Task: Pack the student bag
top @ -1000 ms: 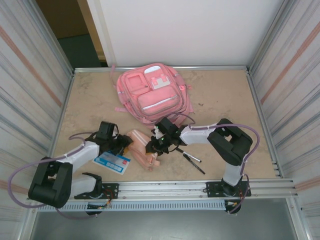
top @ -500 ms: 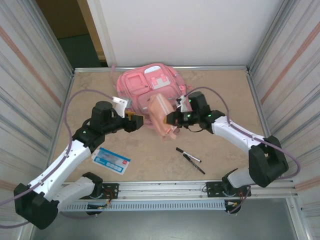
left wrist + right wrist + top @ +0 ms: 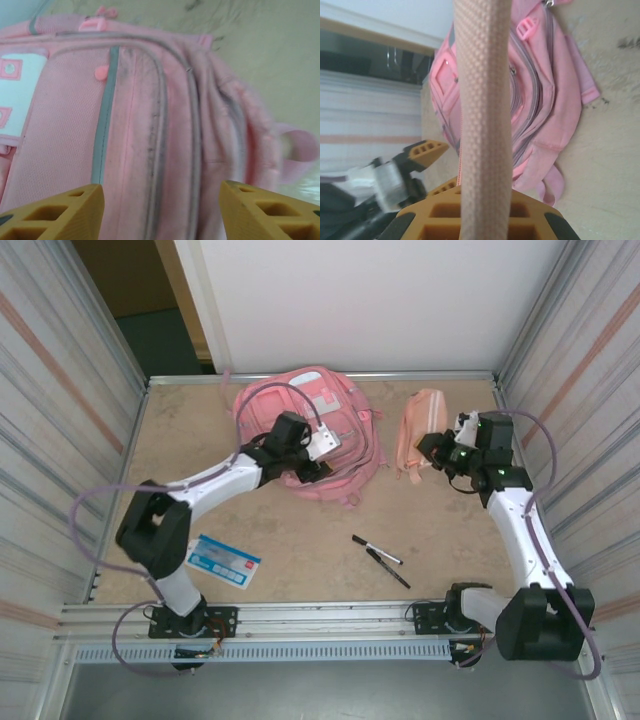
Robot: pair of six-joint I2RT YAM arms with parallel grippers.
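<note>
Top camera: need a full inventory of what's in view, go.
backpack: 1, pink with white panels, far middle of the table, lying flat
pouch: 1, peach-pink, right of the backpack, clamped in the right gripper
markers: 2, one black, one white with a black cap, near middle, side by side
card: 1, blue and white, near left
table: 1, beige, under everything
left gripper: 1, orange fingers, open, over the backpack's front
right gripper: 1, orange fingers, shut on the pouch, far right
</note>
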